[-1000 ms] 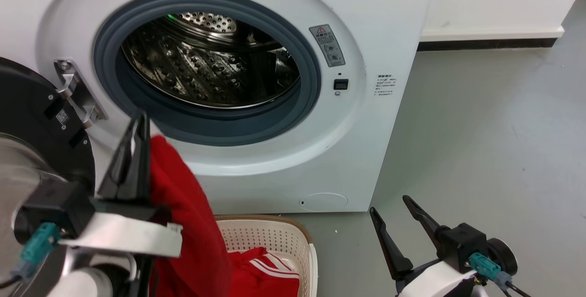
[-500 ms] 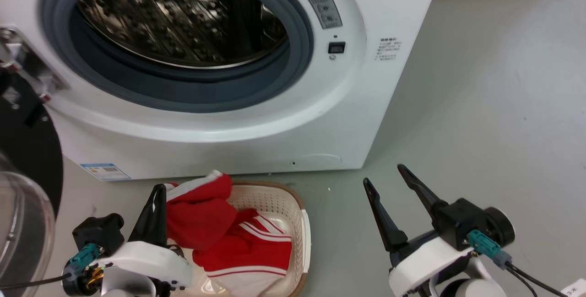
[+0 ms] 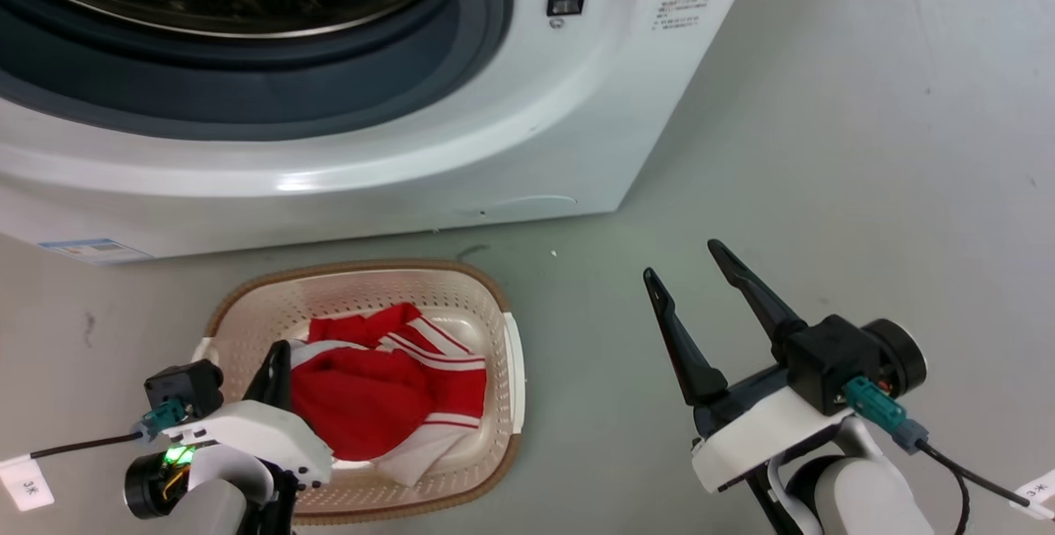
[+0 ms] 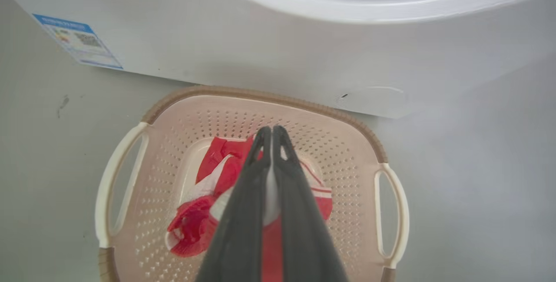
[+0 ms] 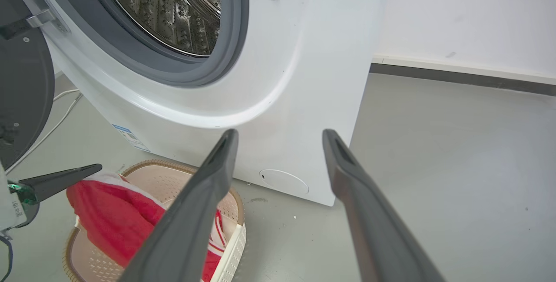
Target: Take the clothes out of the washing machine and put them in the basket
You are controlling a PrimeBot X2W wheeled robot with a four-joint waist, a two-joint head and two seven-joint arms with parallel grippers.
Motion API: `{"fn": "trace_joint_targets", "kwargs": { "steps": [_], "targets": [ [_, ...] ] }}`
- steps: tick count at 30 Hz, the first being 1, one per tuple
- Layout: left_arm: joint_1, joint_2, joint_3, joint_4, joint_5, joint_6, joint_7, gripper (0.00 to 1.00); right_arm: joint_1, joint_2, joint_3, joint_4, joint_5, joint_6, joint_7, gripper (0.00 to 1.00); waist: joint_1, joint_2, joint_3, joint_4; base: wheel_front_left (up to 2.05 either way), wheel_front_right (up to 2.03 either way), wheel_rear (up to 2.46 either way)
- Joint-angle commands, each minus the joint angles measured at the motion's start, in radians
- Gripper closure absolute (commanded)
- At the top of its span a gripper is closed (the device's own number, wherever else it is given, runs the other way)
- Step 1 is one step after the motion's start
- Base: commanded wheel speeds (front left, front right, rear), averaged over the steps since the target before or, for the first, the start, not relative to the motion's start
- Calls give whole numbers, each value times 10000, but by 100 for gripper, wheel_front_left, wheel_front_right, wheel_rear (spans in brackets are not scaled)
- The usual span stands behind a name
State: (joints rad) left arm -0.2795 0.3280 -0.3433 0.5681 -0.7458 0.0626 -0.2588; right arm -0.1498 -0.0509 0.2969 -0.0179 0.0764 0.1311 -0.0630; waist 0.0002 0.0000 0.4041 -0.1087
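At left, the left claw (image 4: 272, 131) is clamped on red clothes (image 3: 371, 387) draped into the basket (image 3: 354, 267), which sits on the floor (image 3: 824, 147) below the washer (image 3: 412, 164); at right, the right claw (image 3: 683, 261) hovers, fingers apart.

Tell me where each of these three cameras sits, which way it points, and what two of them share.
Head view: on the head, looking forward and down at the washing machine, basket and floor; left hand lower left, right hand lower right.
Left wrist view: on the left wrist, looking down along its closed fingers into the basket at the clothes.
Right wrist view: on the right wrist, looking between its open fingers at the washing machine and floor.
Shared: all three show basket and clothes.
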Motion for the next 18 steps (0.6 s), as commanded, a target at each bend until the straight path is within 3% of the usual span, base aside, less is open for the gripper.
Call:
{"fn": "trace_joint_targets", "kwargs": {
  "steps": [1,6,18],
  "targets": [
    [-437,-100,143,806,39,-227,-61,100,-279,15,11,-69,-53,-7,-98,0,-2,0,498,-293,0,0,0],
    [-1232,-321,582,2579,266,-519,-75,100,-463,15,82,-188,-68,-7,-155,0,-2,0,1061,-501,0,0,0],
    [-2188,-639,1407,5251,667,-1040,-63,100,-846,15,295,-341,-162,-7,-245,0,-2,0,2039,-798,0,0,0]
  ]
}}
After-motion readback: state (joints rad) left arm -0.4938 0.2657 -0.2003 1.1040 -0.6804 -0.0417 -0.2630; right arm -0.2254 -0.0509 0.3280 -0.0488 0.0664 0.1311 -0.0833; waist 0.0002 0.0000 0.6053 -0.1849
